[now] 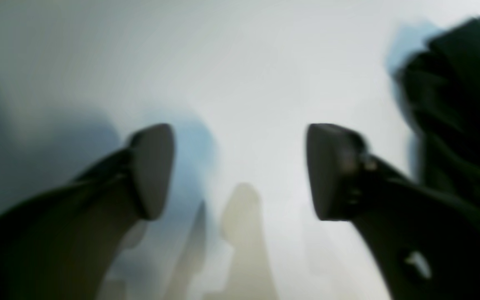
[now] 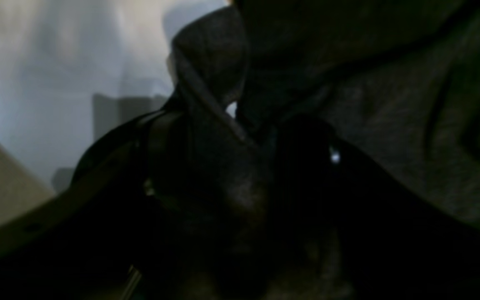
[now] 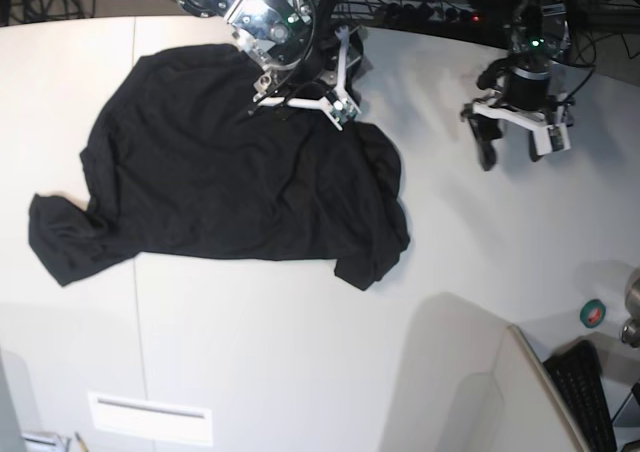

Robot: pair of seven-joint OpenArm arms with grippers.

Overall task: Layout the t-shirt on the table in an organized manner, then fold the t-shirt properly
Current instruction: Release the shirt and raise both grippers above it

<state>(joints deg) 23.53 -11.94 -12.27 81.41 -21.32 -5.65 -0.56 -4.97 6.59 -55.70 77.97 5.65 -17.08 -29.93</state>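
- The t-shirt [image 3: 220, 187] lies spread but rumpled on the white bench [image 3: 300, 352], plain black side up; no print shows in the base view.
- Its far edge is hidden under the right gripper [image 3: 300, 102], which sits over the shirt's upper middle.
- In the right wrist view the picture is dark and blurred: the right gripper [image 2: 240, 137] has its fingers [image 2: 169, 150] still open, closing on a bunched fold of the t-shirt [image 2: 390, 104], and cloth fills most of the frame, so the grip point itself is hard to make out.
- The left gripper [image 3: 515, 132] hangs above bare bench, well apart from the shirt's right hem.
- The left wrist view is smeared; the left gripper [image 1: 240, 171] has its fingers [image 1: 152, 171] spread wide with only white bench [image 1: 240, 83] between them. A dark mass at that frame's right edge cannot be identified.
- One sleeve [image 3: 65, 237] trails off toward the shirt's lower left, close to a thin seam line [image 3: 137, 312] in the bench.
- Open bench lies below the shirt's lower hem and to its right.
- A keyboard [image 3: 590, 392], cut off by the frame, and a small green roll [image 3: 592, 314] sit far to the shirt's lower right.
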